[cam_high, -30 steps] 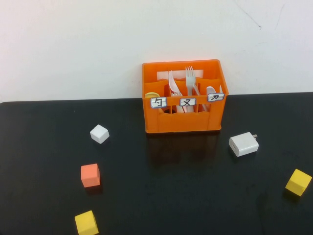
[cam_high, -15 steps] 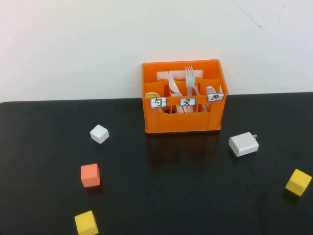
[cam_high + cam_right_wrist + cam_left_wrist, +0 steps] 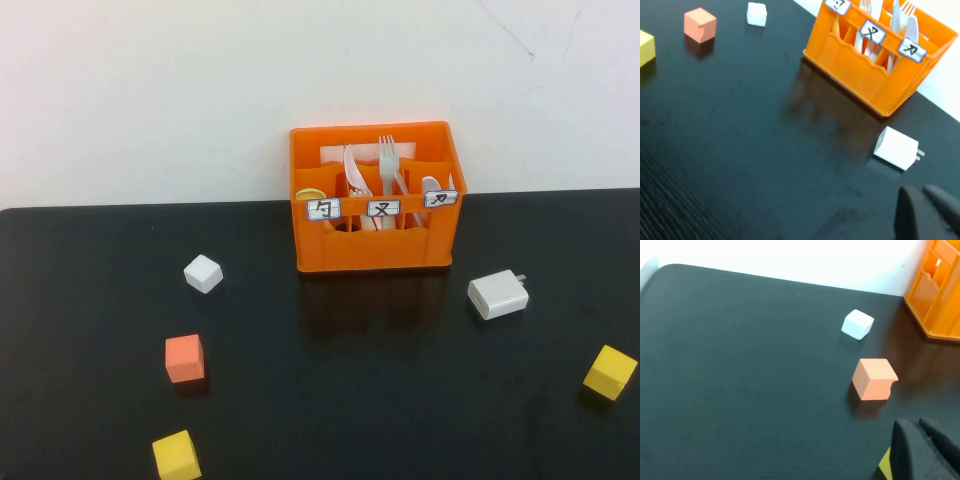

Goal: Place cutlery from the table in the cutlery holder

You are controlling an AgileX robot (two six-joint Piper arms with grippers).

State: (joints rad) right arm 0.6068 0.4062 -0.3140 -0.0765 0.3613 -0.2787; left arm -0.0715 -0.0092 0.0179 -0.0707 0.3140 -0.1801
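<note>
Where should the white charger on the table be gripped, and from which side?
I would grip the white charger across its side faces, coming straight down: it lies flat with its prongs pointing away to the right. The left gripper and the right gripper, both shut, hover over the table, outside the high view.

I see a white cube (image 3: 203, 273), an orange cube (image 3: 185, 359), two yellow cubes (image 3: 176, 455) (image 3: 610, 371) and a white charger plug (image 3: 498, 294)

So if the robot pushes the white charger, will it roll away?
Probably not. The charger looks boxy with flat sides, lying flat on the table, so it should slide. The glossy top may let it skid and turn. Both grippers, left and right, sit shut, away from it.
</note>
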